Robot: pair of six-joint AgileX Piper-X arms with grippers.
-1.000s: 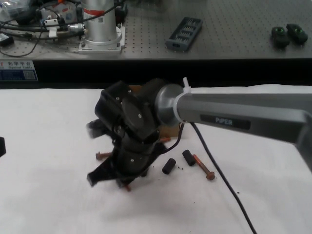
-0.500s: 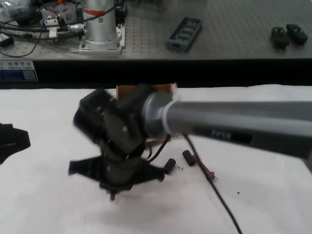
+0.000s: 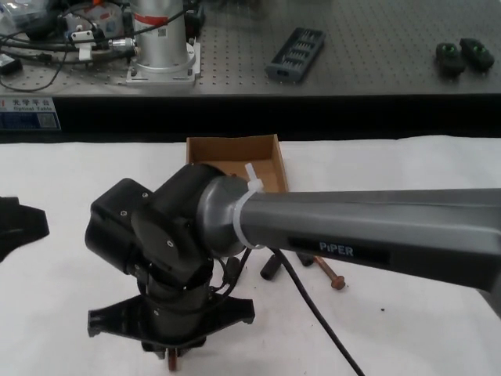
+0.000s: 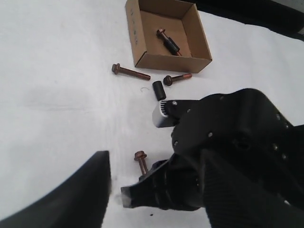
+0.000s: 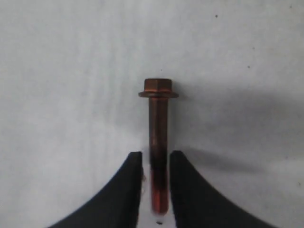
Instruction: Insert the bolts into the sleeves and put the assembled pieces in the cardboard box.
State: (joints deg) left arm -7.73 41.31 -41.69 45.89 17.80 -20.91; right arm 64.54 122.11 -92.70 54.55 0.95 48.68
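Right wrist view gives you the nearest fact. Your right pincer (image 5: 160, 190) is opening around a copper bolt (image 5: 158, 128). Its two black fingers (image 5: 134, 190) straddle the shank. The flanged hex head sticks out past the tips, over the white cloth (image 5: 66, 57). You cannot tell whether the head touches the cloth.

Well off to that pincer's left, at about the same depth, your left pincer (image 3: 23, 223) sits over the cloth. It is apart.

Just beyond the right pincer, a black sleeve (image 4: 159, 90) lies alone on the cloth. A little past the sleeve you have two loose bolts. The long loose bolt (image 4: 130, 72) lies beyond and to the left of the sleeve. The shorter loose bolt (image 4: 183, 76) lies beyond and to the right of it. Both are close to the near wall of the box, and neither touches the sleeve.

Farther out from the pincer, the cardboard box (image 4: 142, 38) stands open. One assembled piece (image 4: 171, 45), a bolt through a sleeve, lies on its floor.

Farthest from the pincer, past the edge of the cloth, runs the perforated table (image 3: 352, 55). A metal column (image 3: 160, 39) stands on it.
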